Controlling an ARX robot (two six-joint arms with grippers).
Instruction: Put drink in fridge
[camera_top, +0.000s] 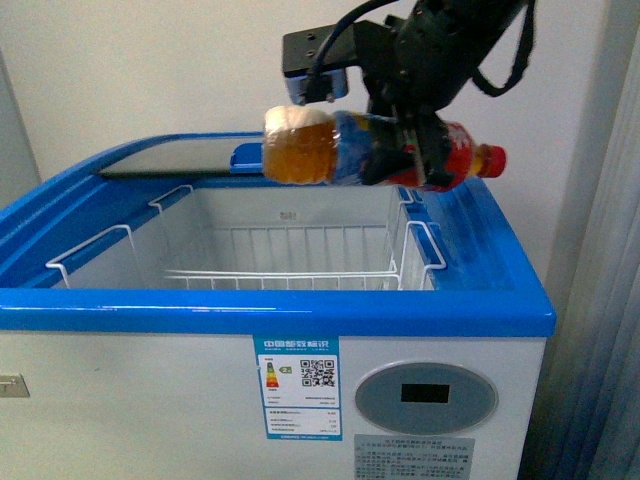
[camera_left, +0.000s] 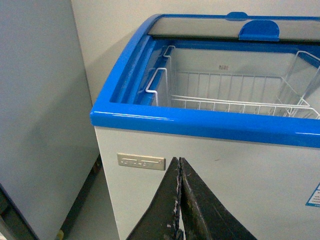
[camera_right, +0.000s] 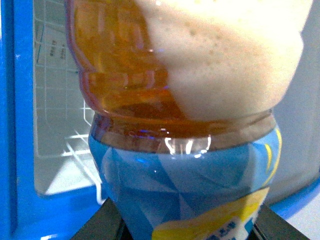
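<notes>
My right gripper (camera_top: 420, 150) is shut on the drink (camera_top: 340, 150), a clear bottle of foamy amber liquid with a blue-and-red label and a red cap (camera_top: 493, 160). It holds the bottle lying sideways above the far right part of the open fridge (camera_top: 270, 305), cap toward the right. In the right wrist view the drink (camera_right: 185, 125) fills the picture between the dark fingers (camera_right: 100, 227). My left gripper (camera_left: 180, 200) is shut and empty, low in front of the fridge's white front wall (camera_left: 240, 175).
White wire baskets (camera_top: 300, 255) line the inside of the fridge. The glass lid (camera_top: 170, 160) is slid back to the far edge. A tall grey cabinet (camera_left: 35, 110) stands close beside the fridge. A wall is behind, a curtain (camera_top: 600, 300) at right.
</notes>
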